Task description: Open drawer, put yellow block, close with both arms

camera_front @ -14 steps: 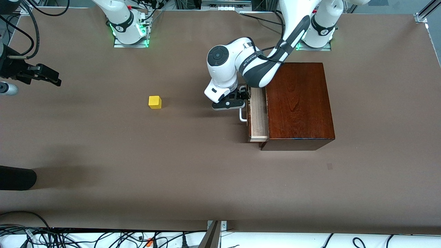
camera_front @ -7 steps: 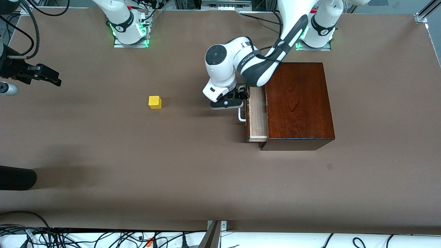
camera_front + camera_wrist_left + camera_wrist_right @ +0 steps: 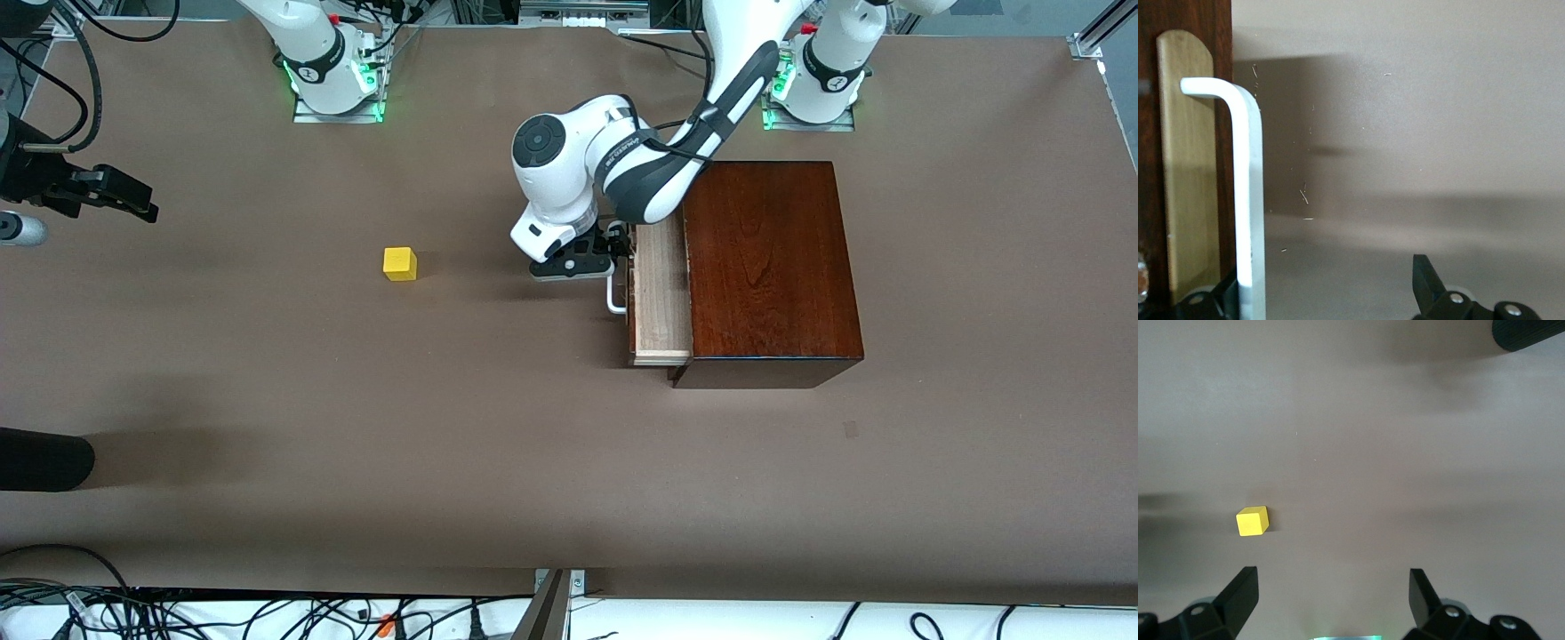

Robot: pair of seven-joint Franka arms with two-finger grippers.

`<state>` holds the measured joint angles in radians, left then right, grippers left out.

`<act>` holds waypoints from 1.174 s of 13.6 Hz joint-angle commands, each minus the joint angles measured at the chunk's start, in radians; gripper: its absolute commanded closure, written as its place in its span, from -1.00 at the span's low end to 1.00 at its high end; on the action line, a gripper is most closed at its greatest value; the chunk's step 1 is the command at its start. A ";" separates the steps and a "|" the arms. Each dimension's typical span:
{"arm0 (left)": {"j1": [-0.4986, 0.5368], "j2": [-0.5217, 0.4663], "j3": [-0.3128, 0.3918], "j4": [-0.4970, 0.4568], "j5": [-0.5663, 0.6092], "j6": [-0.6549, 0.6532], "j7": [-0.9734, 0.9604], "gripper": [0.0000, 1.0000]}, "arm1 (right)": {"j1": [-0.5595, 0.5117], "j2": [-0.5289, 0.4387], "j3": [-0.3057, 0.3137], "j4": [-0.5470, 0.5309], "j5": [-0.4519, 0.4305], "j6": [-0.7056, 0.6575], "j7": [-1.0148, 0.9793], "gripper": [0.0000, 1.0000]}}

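The drawer (image 3: 662,293) stands partly pulled out of the reddish-brown wooden box (image 3: 769,267), its pale tray showing. My left gripper (image 3: 618,247) is at the drawer's white handle (image 3: 613,300), jaws open wide. In the left wrist view one finger (image 3: 1221,293) sits against the handle bar (image 3: 1248,193), between the bar and the drawer front, and the left gripper (image 3: 1325,283) holds nothing. The yellow block (image 3: 400,263) lies on the table toward the right arm's end. My right gripper (image 3: 133,200) waits open and empty at that end; the right wrist view shows the block (image 3: 1253,521) beyond the right gripper (image 3: 1331,580).
A black cylinder (image 3: 40,458) lies at the table's edge at the right arm's end, nearer the front camera; it also shows in the right wrist view (image 3: 1531,333). Cables run along the table's near edge. Bare brown table lies between block and drawer.
The drawer has slid farther out of the box toward the right arm's end, and my left gripper moved with the handle. The block and right gripper have not moved.
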<state>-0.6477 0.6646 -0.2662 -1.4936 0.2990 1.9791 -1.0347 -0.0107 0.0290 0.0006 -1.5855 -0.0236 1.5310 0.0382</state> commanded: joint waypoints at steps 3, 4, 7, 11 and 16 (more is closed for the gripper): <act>-0.050 0.050 -0.031 0.084 -0.028 -0.040 -0.008 -1.00 | -0.014 -0.001 0.012 0.009 0.017 -0.003 0.008 -1.00; -0.050 0.043 -0.031 0.084 -0.015 -0.075 0.004 -1.00 | -0.014 -0.001 0.010 0.009 0.017 -0.005 0.006 -1.00; -0.043 -0.003 -0.033 0.084 0.017 -0.157 0.042 -1.00 | -0.014 -0.001 0.010 0.009 0.017 -0.005 0.008 -1.00; -0.008 -0.097 -0.036 0.084 0.002 -0.223 0.087 -1.00 | -0.014 -0.001 0.010 0.009 0.017 -0.005 0.008 -1.00; 0.178 -0.224 -0.045 0.084 -0.136 -0.344 0.309 -1.00 | -0.012 0.000 0.013 0.009 0.017 -0.003 0.008 -1.00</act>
<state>-0.5544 0.4932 -0.2998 -1.3943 0.2242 1.6811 -0.8165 -0.0107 0.0292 0.0010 -1.5855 -0.0234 1.5310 0.0382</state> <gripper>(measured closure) 0.000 0.000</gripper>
